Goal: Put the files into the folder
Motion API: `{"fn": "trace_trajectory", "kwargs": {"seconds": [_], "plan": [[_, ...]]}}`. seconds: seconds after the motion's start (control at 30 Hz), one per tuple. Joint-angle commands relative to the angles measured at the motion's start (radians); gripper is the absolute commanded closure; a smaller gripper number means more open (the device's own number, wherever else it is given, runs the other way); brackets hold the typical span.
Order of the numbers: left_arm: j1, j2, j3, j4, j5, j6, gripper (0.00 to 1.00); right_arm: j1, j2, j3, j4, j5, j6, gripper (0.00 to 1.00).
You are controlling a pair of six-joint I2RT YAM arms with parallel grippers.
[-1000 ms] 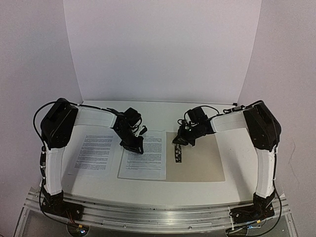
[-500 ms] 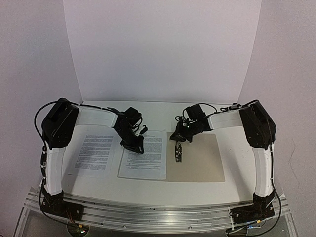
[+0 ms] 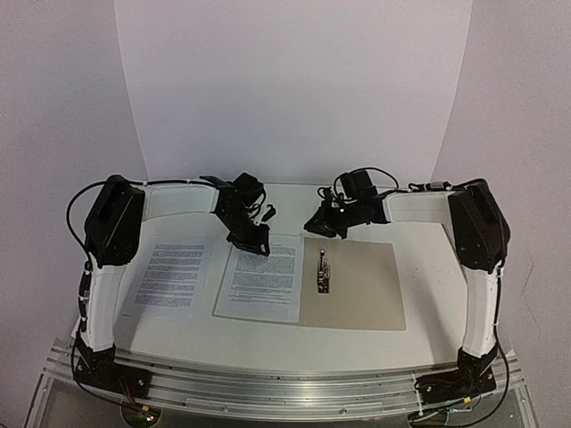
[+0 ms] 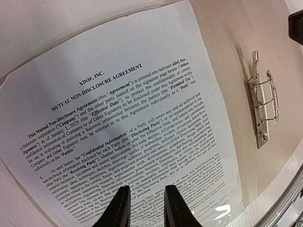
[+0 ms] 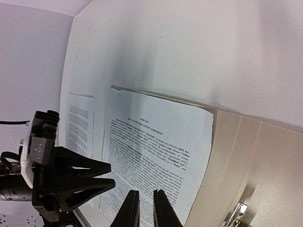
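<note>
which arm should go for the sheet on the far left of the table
Left. That sheet lies on the left arm's side, and the left gripper is empty, over the other sheet right next to it. The right gripper is by the folder and would have to reach across both.

Files [image 3: 260,278]: were thin white paper, matt and smooth, printed in black.
Folder [image 3: 366,290]: was beige card, matt and plain-faced.
Clip [image 4: 261,113]: was bare metal, bright and glossy.
Bench [image 3: 268,343]: was white and smooth, with a dull finish.
Left tool [image 4: 144,208]: looked like black plastic, smooth, faintly shiny.
Right tool [image 5: 142,208]: looked like the same black plastic.
</note>
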Motion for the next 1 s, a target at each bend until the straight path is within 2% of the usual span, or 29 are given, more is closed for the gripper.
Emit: {"fn": "trace_trajectory", "kwargs": {"seconds": [0.0, 0.07, 0.1, 0.23, 0.43, 0.47, 0.53, 0.6, 0.67, 0.8, 0.97], "plan": [[0.021, -0.099, 0.005, -0.059, 0.001, -0.002, 0.74, 0.011, -0.094, 0.02, -0.004, 0.042, 0.02, 0.86], [0.064, -0.138, -0.014, -0.062, 0.012, 0.01, 0.71, 0.032, -0.111, 0.028, -0.018, 0.082, 0.028, 0.83], [0.101, -0.159, -0.024, -0.063, 0.007, 0.023, 0.66, 0.05, -0.115, 0.035, -0.022, 0.1, 0.032, 0.8], [0.249, -0.27, -0.104, -0.056, -0.023, 0.056, 0.32, 0.139, -0.089, 0.095, -0.034, 0.152, 0.068, 0.64], [0.544, -0.444, -0.322, -0.042, -0.07, 0.082, 0.02, 0.301, 0.034, 0.239, -0.034, 0.243, 0.127, 0.44], [0.605, -0.454, -0.349, -0.047, -0.066, 0.08, 0.01, 0.33, 0.057, 0.27, -0.035, 0.253, 0.131, 0.39], [0.727, -0.474, -0.401, -0.056, -0.077, 0.084, 0.0, 0.38, 0.128, 0.35, -0.036, 0.29, 0.15, 0.35], [0.798, -0.49, -0.45, -0.044, -0.099, 0.113, 0.0, 0.43, 0.202, 0.431, -0.038, 0.325, 0.172, 0.33], [0.847, -0.501, -0.495, -0.032, -0.098, 0.139, 0.0, 0.474, 0.272, 0.508, -0.042, 0.361, 0.185, 0.28], [0.862, -0.511, -0.58, -0.006, -0.061, 0.179, 0.01, 0.547, 0.414, 0.642, -0.054, 0.417, 0.215, 0.27], [0.862, -0.504, -0.665, 0.053, -0.02, 0.204, 0.06, 0.585, 0.534, 0.758, -0.069, 0.444, 0.25, 0.27]]}}
